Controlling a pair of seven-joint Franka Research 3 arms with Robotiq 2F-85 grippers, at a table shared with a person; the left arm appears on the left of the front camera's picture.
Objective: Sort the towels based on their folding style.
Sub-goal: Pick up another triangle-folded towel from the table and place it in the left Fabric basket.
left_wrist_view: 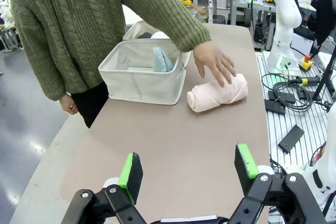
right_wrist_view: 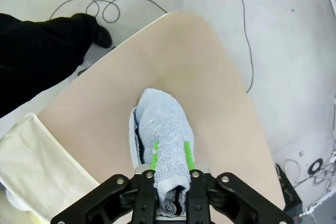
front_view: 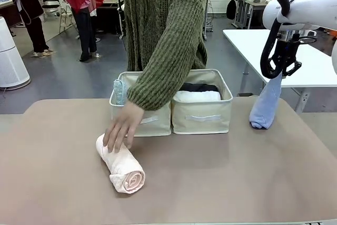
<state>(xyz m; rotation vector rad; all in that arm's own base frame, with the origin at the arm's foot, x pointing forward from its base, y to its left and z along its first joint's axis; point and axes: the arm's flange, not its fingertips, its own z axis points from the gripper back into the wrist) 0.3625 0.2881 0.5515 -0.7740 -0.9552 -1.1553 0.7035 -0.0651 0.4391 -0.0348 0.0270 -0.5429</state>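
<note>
A rolled pale pink towel [front_view: 122,166] lies on the table in front of the bins, with the person's hand [front_view: 120,128] resting on its far end; the same pink towel [left_wrist_view: 217,93] lies ahead of my open left gripper [left_wrist_view: 189,171]. My right gripper [front_view: 283,68] is shut on a light blue towel [front_view: 265,104], which hangs from it with its lower end touching the table at the right; from the wrist, the blue towel [right_wrist_view: 163,135] sits pinched between the green pads [right_wrist_view: 187,154]. A pale teal folded towel [front_view: 119,91] stands in the left bin. White [front_view: 197,96] and dark grey [front_view: 199,86] towels lie in the right bin.
Two cream fabric bins, left [front_view: 154,120] and right [front_view: 203,115], stand side by side at the table's far middle. The person in a green sweater [front_view: 166,30] leans over them. The brown table [front_view: 221,183] has room at front and left. A white table [front_view: 316,61] stands behind at right.
</note>
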